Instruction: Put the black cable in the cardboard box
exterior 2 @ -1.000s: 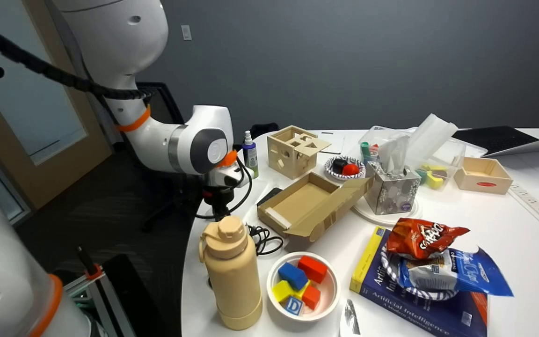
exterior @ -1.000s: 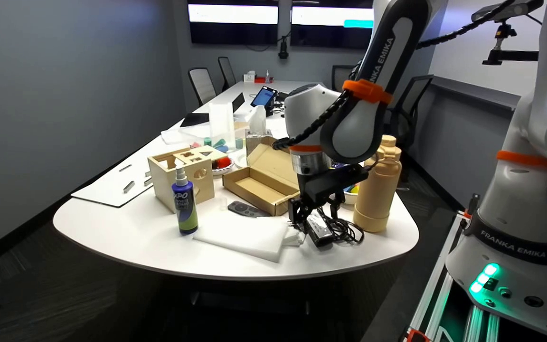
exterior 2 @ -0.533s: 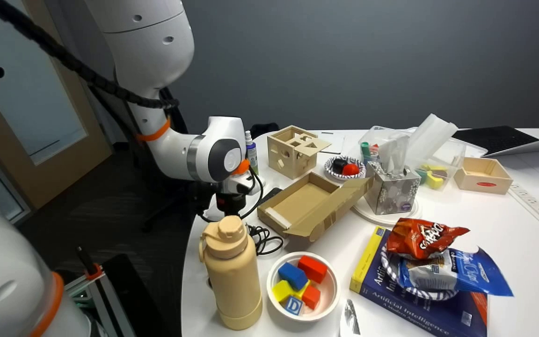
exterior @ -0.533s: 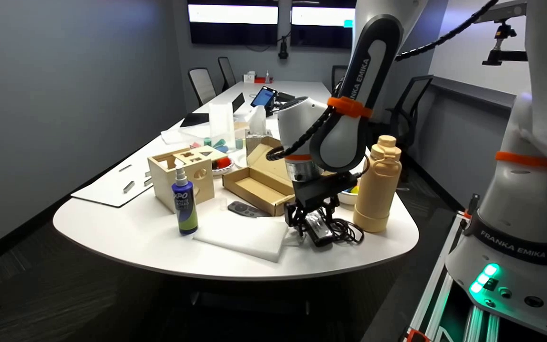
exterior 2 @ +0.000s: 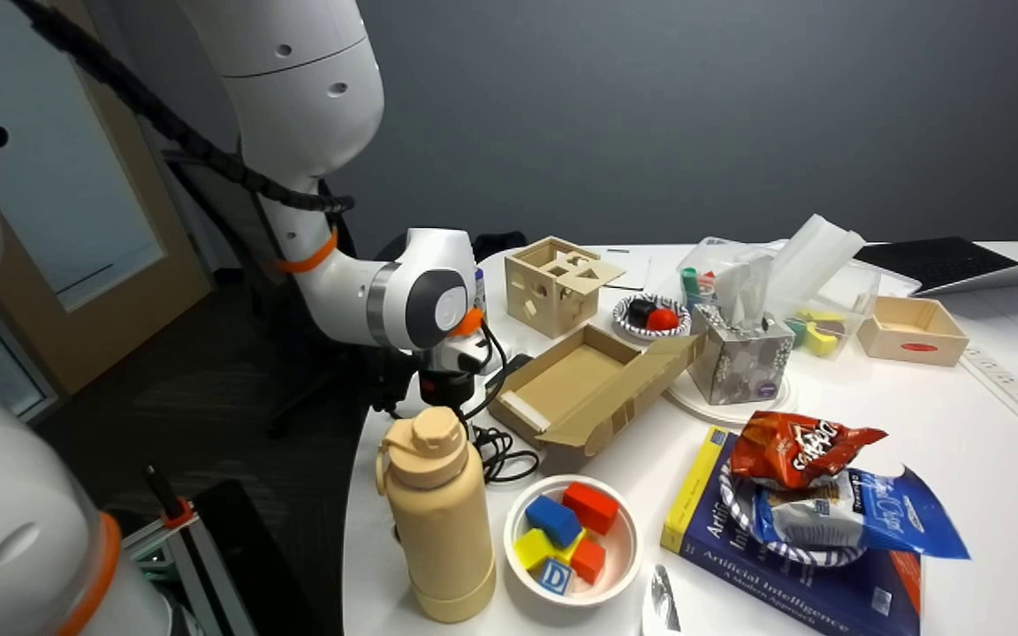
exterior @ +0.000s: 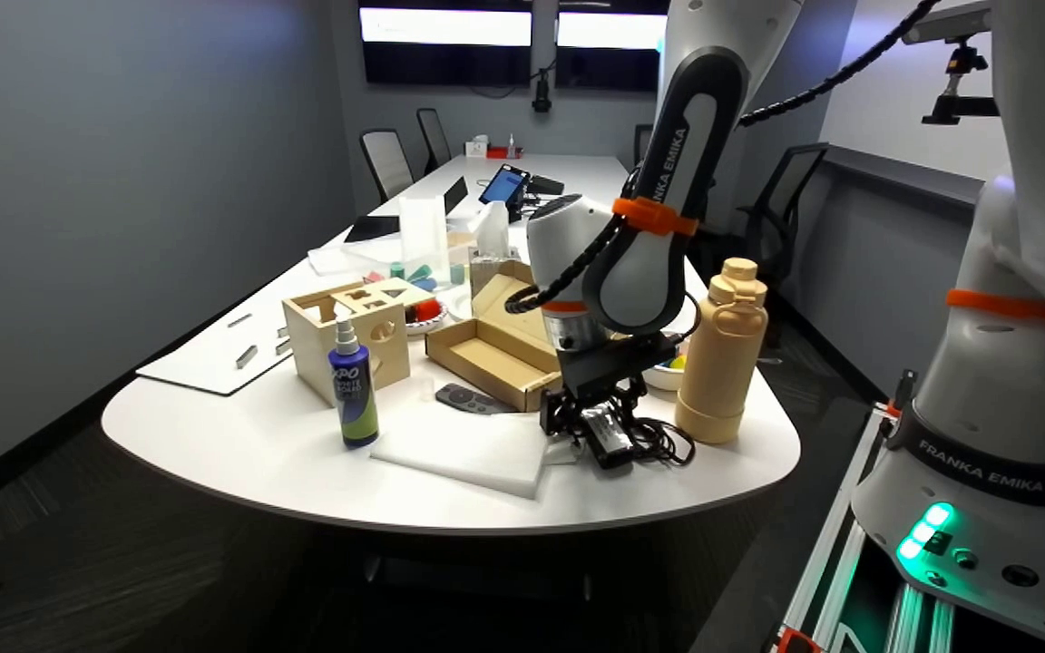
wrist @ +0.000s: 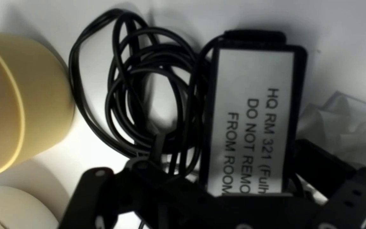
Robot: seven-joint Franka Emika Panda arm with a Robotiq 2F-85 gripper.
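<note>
Left of the cardboard box (exterior: 477, 370), in an exterior view, stand a shape sorter (exterior: 309, 358) and a spray bottle (exterior: 356, 392); just in front of the box lies a remote (exterior: 473, 399). Right of the box hangs the gripper (wrist: 232, 146) – 2 fingers wide apart, a power brick (exterior: 610, 437) between them. Farther right, outside the box, the black cable (exterior: 654, 442) lies coiled – then a tan flask (exterior: 722, 363).

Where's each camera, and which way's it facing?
An exterior view: looks along the table from its rounded end; arm and base show.
An exterior view: beside the table, facing the grey wall across it; arm shows.
Wrist view: above the black cable, facing down; gripper shows.
Both exterior views share the cardboard box and bottle.
</note>
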